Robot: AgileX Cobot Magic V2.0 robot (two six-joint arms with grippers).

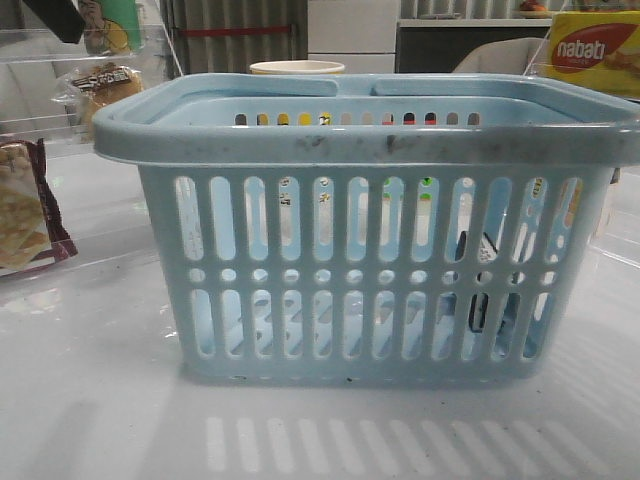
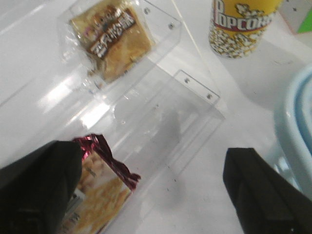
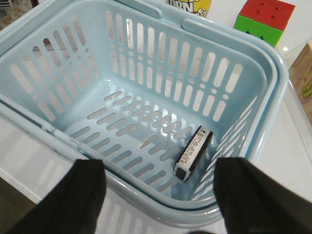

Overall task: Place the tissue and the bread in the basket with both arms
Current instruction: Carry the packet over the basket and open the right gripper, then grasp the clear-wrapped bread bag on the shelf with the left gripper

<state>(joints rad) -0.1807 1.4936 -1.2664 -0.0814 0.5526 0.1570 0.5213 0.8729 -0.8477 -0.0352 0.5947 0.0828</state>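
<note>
The light blue basket fills the middle of the front view. The dark tissue pack lies inside it near a corner and shows through the slots. My right gripper is open and empty, above the basket's rim, beside the tissue. The wrapped bread lies on a clear acrylic shelf, at the back left in the front view. My left gripper is open and empty, well short of the bread, with the basket's edge at one side. Part of my left gripper shows at the top left of the front view.
A maroon-edged cracker bag lies by one left finger and shows at the left. A popcorn cup stands behind the basket. A yellow nabati box is at the back right. A red-green cube sits beyond the basket.
</note>
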